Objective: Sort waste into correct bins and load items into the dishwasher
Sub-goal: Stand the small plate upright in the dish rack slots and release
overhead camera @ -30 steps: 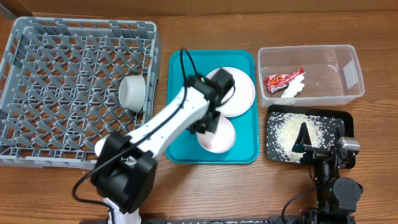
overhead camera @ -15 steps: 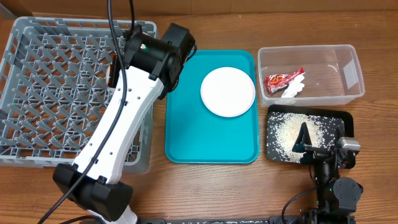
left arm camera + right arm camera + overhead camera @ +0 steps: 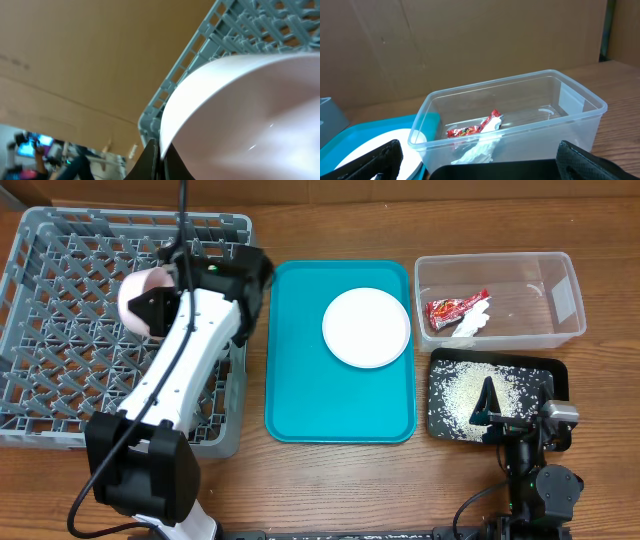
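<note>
My left gripper (image 3: pixel 153 306) is shut on the rim of a small pale pink bowl (image 3: pixel 135 292) and holds it over the grey dish rack (image 3: pixel 60 340). In the left wrist view the bowl (image 3: pixel 250 115) fills the lower right of the frame, with my fingers (image 3: pixel 158 160) pinching its edge above the rack's wall (image 3: pixel 240 30). The large white plate (image 3: pixel 366 327) lies on the teal tray (image 3: pixel 340 400). The clear tub (image 3: pixel 545 295) holds the red wrapper (image 3: pixel 455 307) and white paper scrap (image 3: pixel 472 323). Rice grains (image 3: pixel 460 390) lie in the black tray (image 3: pixel 555 375). My right gripper (image 3: pixel 492 408) is open above that tray. Cup and chopsticks are hidden.
The left arm's white link crosses the rack's right side down to its base at the front left. In the right wrist view the tub (image 3: pixel 520 115) with the wrapper (image 3: pixel 475 127) stands just ahead, and the plate (image 3: pixel 375 147) shows at the left.
My left arm has swung from the teal tray to over the rack, carrying the bowl leftwards. The tray now holds only the plate. The right arm has not moved.
</note>
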Available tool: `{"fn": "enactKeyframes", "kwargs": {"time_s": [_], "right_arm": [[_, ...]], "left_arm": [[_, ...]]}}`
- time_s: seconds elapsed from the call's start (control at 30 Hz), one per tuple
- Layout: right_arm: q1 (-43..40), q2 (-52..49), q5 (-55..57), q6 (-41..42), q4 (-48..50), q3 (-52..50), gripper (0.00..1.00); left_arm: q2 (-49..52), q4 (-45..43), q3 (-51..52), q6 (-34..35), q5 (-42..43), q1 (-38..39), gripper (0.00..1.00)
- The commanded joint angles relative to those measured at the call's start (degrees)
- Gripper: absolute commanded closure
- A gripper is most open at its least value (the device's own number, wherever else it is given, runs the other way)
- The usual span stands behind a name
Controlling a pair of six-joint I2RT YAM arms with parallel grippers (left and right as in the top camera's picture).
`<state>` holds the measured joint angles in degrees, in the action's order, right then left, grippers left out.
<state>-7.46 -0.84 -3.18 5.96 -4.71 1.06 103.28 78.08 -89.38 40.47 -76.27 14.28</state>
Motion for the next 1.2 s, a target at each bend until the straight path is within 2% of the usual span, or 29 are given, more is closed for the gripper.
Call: {"fn": "enactKeyframes", "kwargs": {"time_s": [0.0,0.23,0.4,0.5,0.8,0.9,0.97,1.03,1.1,1.17], "right_arm": [[-0.22,0.68,0.09,-0.02,0.33,-0.61,0.00],[-0.22,0.68,0.07,-0.02,0.33,-0.61,0.00],[-0.22,0.68,0.07,-0.02,0.33,-0.59,0.00],[-0.22,0.68,0.07,-0.02,0.33,-0.61,0.00],[-0.22,0.68,0.07,-0.02,0.33,-0.61,0.00],[-0.22,0.68,0.07,-0.02,0.33,-0.61,0.00],[-0.22,0.68,0.09,-0.02,0.33,-0.59,0.00],[-0.22,0.68,0.09,-0.02,0.33,-0.59,0.00],[-0.22,0.68,0.07,-0.02,0.33,-0.61,0.00],[-0.22,0.68,0.07,-0.02,0.33,-0.61,0.00]], "left_arm": [[0.48,-5.44,3.43,0.28,-1.42,-3.17,0.96],[0.48,-19.06,7.10,-10.91,6.84,-4.72,0.96],[0.48,-23.82,10.73,-12.37,6.21,-4.96,0.96],[0.48,-27.76,12.11,-16.17,6.45,-5.40,0.96],[0.48,-29.09,12.74,-17.31,9.14,-6.14,0.96],[0.48,-30.69,12.76,-19.93,4.02,-6.40,0.95],[0.48,-33.33,12.76,-24.11,-0.87,-6.12,0.96],[0.48,-35.65,12.76,-27.74,-2.32,-5.84,0.96],[0.48,-36.59,12.76,-28.70,-1.36,-5.79,0.96],[0.48,-36.33,12.79,-28.68,4.96,-5.79,0.96]]}}
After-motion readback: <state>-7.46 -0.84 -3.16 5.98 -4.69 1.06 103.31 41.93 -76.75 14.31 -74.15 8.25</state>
